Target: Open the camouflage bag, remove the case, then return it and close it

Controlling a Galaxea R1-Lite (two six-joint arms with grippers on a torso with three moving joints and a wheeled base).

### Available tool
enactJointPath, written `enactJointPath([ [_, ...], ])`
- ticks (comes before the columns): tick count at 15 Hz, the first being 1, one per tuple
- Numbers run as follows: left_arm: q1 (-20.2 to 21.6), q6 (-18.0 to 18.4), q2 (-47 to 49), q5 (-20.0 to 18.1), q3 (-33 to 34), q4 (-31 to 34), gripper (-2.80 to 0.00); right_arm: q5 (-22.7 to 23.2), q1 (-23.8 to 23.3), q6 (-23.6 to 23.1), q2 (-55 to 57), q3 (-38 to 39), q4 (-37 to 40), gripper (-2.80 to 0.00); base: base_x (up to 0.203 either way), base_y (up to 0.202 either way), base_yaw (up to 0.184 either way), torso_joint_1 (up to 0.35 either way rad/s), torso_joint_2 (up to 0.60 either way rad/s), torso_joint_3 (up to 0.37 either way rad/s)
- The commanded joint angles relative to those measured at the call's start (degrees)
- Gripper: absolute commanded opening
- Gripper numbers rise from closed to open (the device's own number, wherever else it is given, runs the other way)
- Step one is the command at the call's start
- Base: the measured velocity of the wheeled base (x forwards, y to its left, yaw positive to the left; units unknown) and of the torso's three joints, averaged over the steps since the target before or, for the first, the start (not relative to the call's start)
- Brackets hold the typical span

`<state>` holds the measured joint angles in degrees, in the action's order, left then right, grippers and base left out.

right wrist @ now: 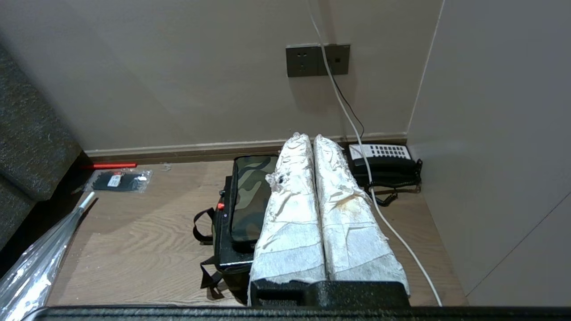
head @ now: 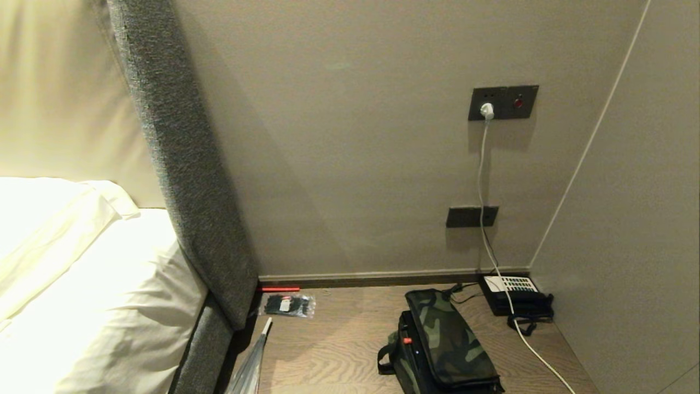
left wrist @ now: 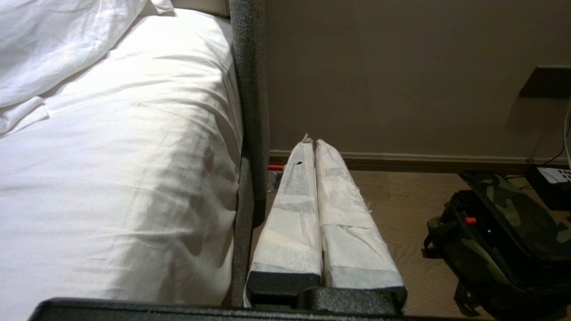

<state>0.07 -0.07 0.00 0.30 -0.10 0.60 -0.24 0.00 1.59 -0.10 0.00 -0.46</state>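
Nearest in the left wrist view, the left gripper (left wrist: pixel 313 141) hangs with its two white-wrapped fingers (left wrist: pixel 292 214) pressed flat together, nothing between them, above the wood-grain floor (left wrist: pixel 392 200) just beside the grey fabric bed frame (left wrist: pixel 250 89) and the white sheeted mattress (left wrist: pixel 116 147). The right gripper (right wrist: pixel 311 137), seen in its own wrist view, is likewise closed tight with its white-wrapped fingers (right wrist: pixel 343 209) side by side and empty, held above the boxy soft camouflage bag (head: pixel 445 345) with its green patterned top, black sides and black straps. That bag sits on the floor near the lower edge of the head view, lid down, with a small red tab (head: pixel 407 340) showing on its left side; the case cannot be made out. Neither arm shows in the head view. To the bag's left lies a crinkled clear plastic sheet around a pale rod (head: pixel 252 365), and farther back a clear packet of black cable ties (head: pixel 288 305) with a thin red stick (head: pixel 280 288) at the skirting. Beyond the bag on the right, against the wall, stands a black telephone with a white keypad (head: pixel 517 296). A white cable (head: pixel 483 180) runs up the beige wall (head: pixel 355 137) to a dark socket plate (head: pixel 503 102), passing a second dark plate (head: pixel 471 216) lower down.
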Motion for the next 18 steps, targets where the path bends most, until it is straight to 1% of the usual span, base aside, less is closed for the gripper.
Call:
enactJointPath([
  [1, 0.01, -0.02, -0.09, 0.04, 0.01, 0.02, -2.8, 0.07, 0.0, -0.1, -1.13, 0.18, -0.06, -2.8, 0.0, 0.0, 0.0, 0.0, 0.0, 0.0],
  [13, 0.01, -0.02, -0.09, 0.05, 0.01, 0.02, -2.8, -0.02, 0.0, 0.07, -1.13, 0.18, 0.02, -2.8, 0.0, 0.0, 0.0, 0.0, 0.0, 0.0],
  [18, 0.01, -0.02, -0.09, 0.05, 0.01, 0.02, -2.8, 0.07, 0.0, -0.63, -1.13, 0.18, -0.15, -2.8, 0.0, 0.0, 0.0, 0.0, 0.0, 0.0],
])
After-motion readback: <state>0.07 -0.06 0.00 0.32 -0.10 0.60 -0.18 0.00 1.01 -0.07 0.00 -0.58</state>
